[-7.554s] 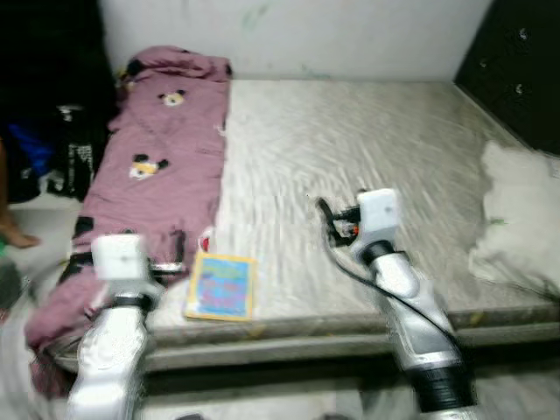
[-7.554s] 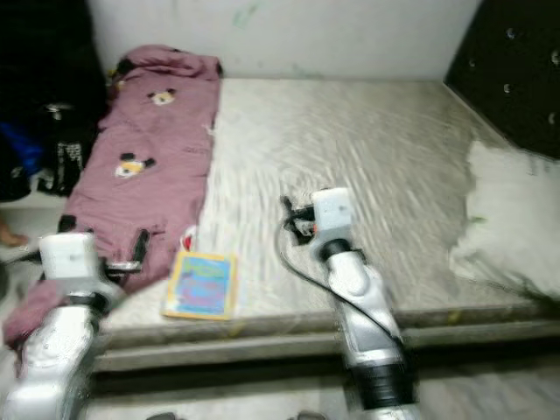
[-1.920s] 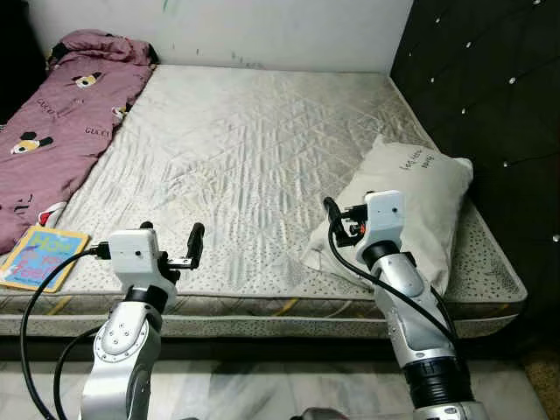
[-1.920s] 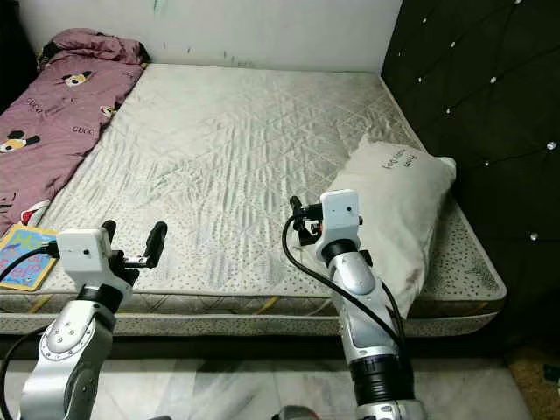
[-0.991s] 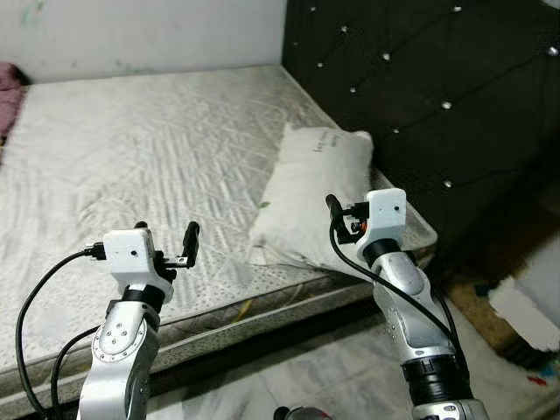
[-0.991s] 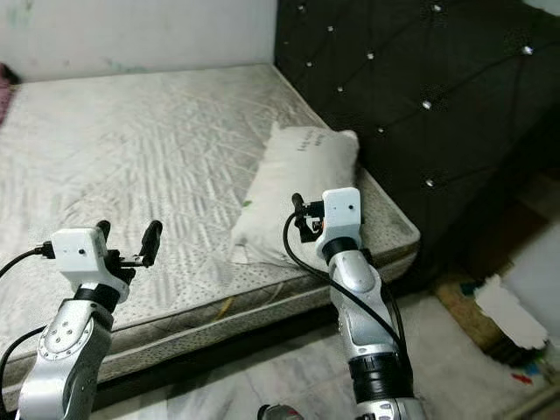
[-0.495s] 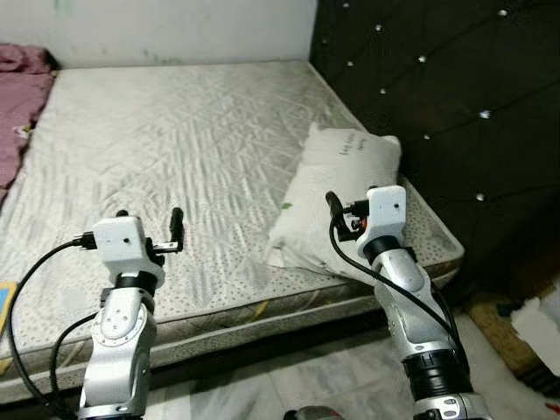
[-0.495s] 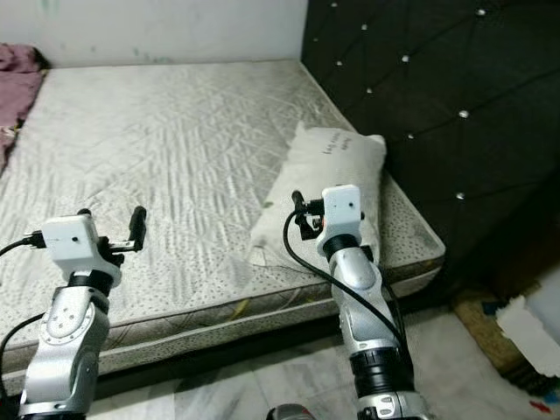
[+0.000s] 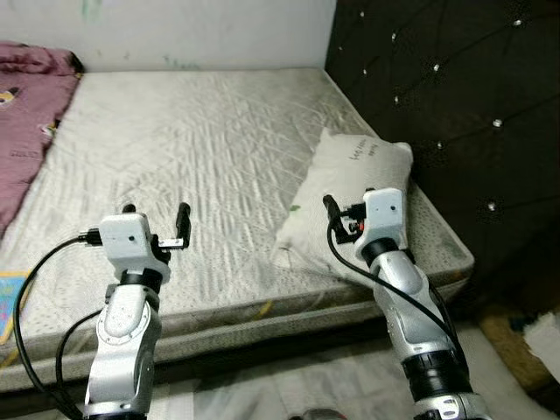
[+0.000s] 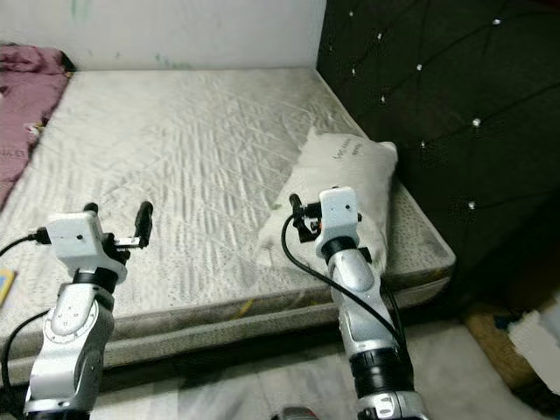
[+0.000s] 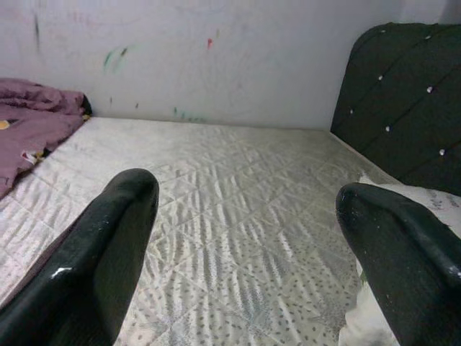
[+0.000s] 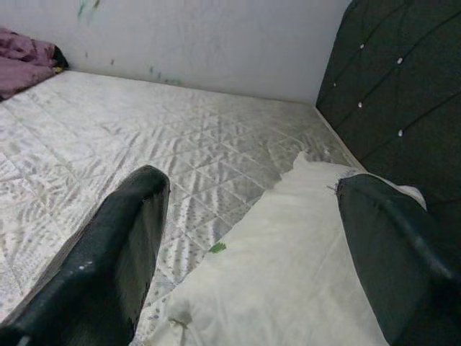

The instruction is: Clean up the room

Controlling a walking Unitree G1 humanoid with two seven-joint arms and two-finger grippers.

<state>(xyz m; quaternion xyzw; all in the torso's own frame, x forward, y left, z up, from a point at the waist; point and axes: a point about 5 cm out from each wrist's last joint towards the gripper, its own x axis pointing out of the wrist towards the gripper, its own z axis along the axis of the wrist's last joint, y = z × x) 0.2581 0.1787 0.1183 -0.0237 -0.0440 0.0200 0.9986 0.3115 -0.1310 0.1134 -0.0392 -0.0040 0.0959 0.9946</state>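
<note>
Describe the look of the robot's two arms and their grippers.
Both arms are jointed silver metal tubes with a black collar low on the right arm. Each wrist carries a white boxy camera housing, with black cables looping from it. The left gripper and right gripper each have two long, rounded, glossy black fingers. Small red and orange parts show beside the right wrist housing.

this is a bedroom in a home. a bare quilted mattress [image 9: 192, 157] lies ahead of both grippers, low on its base above a pale tiled floor [image 9: 262, 394]. a white pillow [image 9: 350, 197] rests just beyond the right gripper [image 9: 346, 214], against a black button-tufted headboard [image 9: 455, 114] further to that side. well past the left gripper [image 9: 157, 223], at the far left edge of the bed, lies a crumpled mauve blanket [image 9: 26, 105] with cartoon prints. a scuffed white wall [image 11: 202, 58] with paint smudges closes the far side.
</note>
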